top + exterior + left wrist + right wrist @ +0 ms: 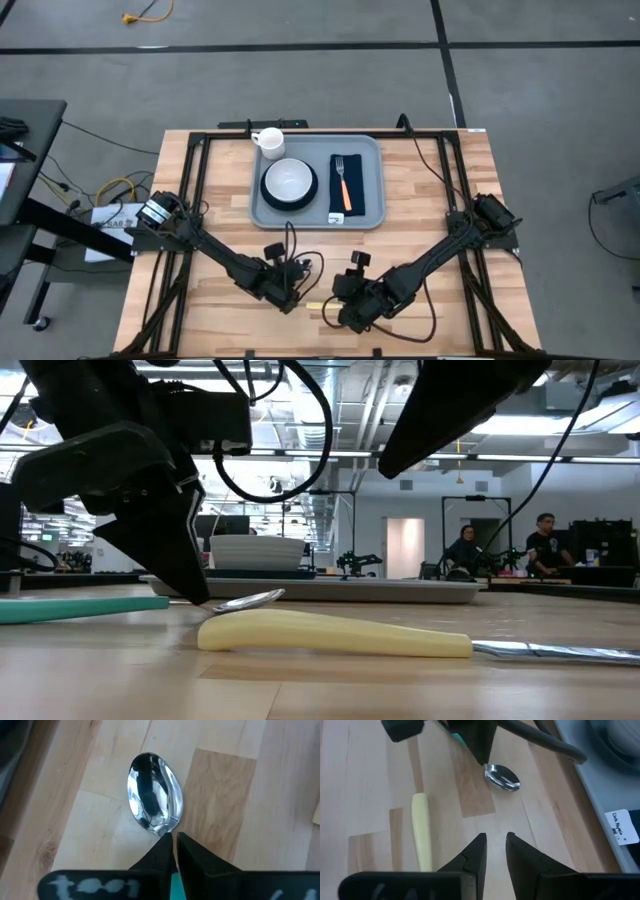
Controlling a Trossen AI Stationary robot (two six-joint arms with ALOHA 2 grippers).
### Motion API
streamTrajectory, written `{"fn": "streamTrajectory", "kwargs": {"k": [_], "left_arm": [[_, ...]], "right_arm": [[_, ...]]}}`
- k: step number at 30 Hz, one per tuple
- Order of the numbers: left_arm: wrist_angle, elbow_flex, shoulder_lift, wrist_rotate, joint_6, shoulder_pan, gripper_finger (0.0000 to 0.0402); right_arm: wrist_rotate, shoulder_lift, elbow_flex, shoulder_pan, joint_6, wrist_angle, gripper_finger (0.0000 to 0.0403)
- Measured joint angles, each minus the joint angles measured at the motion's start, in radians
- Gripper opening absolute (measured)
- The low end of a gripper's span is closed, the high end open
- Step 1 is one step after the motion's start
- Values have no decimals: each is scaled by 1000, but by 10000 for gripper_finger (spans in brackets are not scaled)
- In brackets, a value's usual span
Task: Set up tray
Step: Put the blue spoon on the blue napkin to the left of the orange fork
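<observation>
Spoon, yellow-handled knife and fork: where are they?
Spoon (152,797), left wrist view, middle of its shiny bowl.
Yellow-handled knife (330,633), low view, middle of its handle.
Fork (342,185), high view, its orange handle.

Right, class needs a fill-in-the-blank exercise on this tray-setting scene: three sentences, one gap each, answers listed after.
1. The left hand is shut on the neck of the ____, whose bowl lies on the wooden table.
2. On the tray, the fork lies on a dark ____.
3. The white bowl sits on a dark round ____.

Missing words: spoon; napkin; plate
</observation>
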Motion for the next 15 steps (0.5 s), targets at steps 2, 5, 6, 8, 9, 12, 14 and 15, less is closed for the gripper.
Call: {"fn": "streamTrajectory", "kwargs": {"k": [2,5,6,8,9,12,14,15], "left_arm": [[0,0,-1,-1,-6,-1,28],[-2,0,-1,16,-7,-3,55],[-2,0,-2,18,-7,-6,65],[-2,0,-2,18,-7,-8,88],[-2,0,-2,19,-6,-9,99],[-5,0,-2,23,-6,-9,129],[-5,0,-2,24,-7,-9,144],[-5,0,-2,24,-7,-9,149]], "right_arm": [[-1,0,-8,0,0,1,66],[-7,1,-8,0,0,2,66],[-7,1,-8,0,0,3,66],[-7,1,-8,0,0,3,66],[-7,1,-8,0,0,3,66],[-8,1,-8,0,0,3,66],[-8,1,-8,0,0,3,66],[-8,1,-8,0,0,3,66]]}}
